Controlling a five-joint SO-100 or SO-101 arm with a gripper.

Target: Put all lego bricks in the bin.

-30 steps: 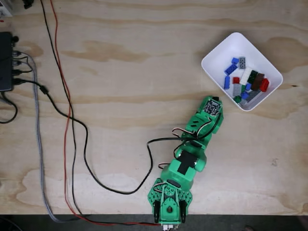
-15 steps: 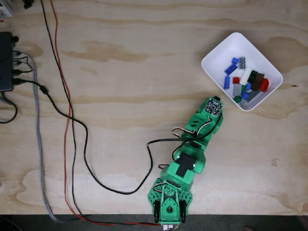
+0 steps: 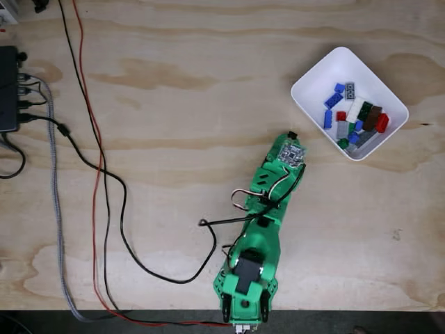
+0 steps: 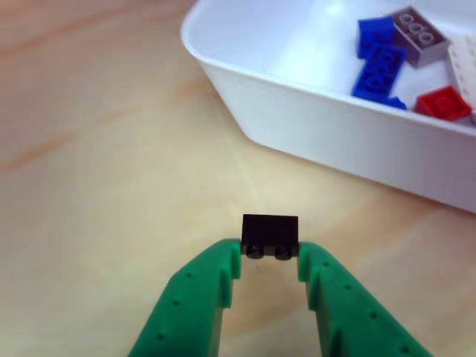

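Fixed view, L to R: black box [image 3: 8, 89] at left edge, partly cut off; cables [image 3: 94, 181] run down the plywood table [image 3: 174, 83] and off the bottom edge. Green arm [image 3: 261, 223] reaches up-right from the bottom; its base is cropped. Gripper [image 3: 290, 134] sits just short of the bin [image 3: 314, 73], tips hard to make out from above. Other view: gripper [image 4: 269, 251] jaws narrow, clamped on a small black brick [image 4: 269, 232] above the table, just outside the bin [image 4: 297, 126]. Bin's right part cut off; blue bricks [image 4: 379, 63], grey brick [image 4: 416, 33], red brick [image 4: 444, 102] lie inside.
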